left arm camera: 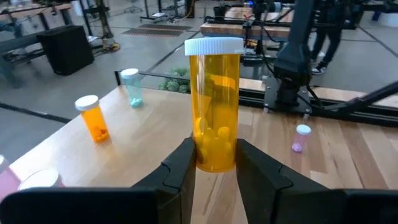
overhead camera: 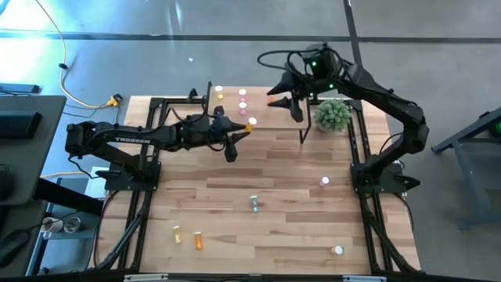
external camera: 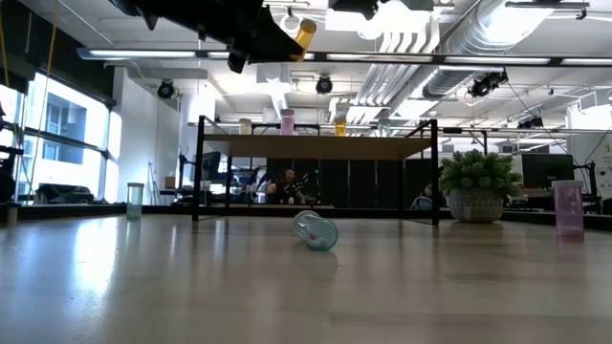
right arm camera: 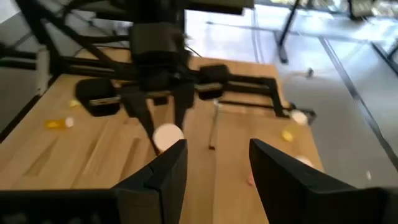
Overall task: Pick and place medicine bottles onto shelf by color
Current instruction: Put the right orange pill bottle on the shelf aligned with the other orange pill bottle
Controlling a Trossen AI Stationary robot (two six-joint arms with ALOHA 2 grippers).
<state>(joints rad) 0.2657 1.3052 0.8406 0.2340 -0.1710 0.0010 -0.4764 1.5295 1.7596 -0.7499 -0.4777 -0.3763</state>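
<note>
Light-wood surface (overhead camera: 266, 168) on a black frame, in an open workshop with ducting overhead; a person sits at a desk far behind, seen under the shelf in the low view.

Left end effector (left arm camera: 215, 163): fingers clamped on the lower body of an orange bottle (left arm camera: 214, 102), white cap up, bottle upright between the pads. In the high view this end effector (overhead camera: 239, 135) hangs just in front of the shelf (overhead camera: 258, 106), its bottle (overhead camera: 249, 125) near the shelf's front edge. In the low view the bottle (external camera: 303, 34) rides well above the shelf board (external camera: 316, 146).

Right end effector (right arm camera: 214, 168): fingers apart, nothing between them; hovers over the shelf's right end, beside the plant (overhead camera: 333, 114).

On the shelf: several bottles already standing, yellow and pink among them; exact count unclear.

Off the shelf, on the surface in front of it: a green bottle (overhead camera: 254, 204) lying on its side, two orange/yellow ones (overhead camera: 188, 236) far front-left, a pink one (overhead camera: 324, 182) and one more (overhead camera: 337, 251) to the front-right.

Step in hand (judgement): handover phase, orange bottle held in front of the shelf for the right gripper to take. Task is partway done.

Next move calls for: bring the right gripper to the bottle and take it over, then open the left; it belongs with the orange bottle at the shelf's right. Risk: knocking the standing bottles on approach.
</note>
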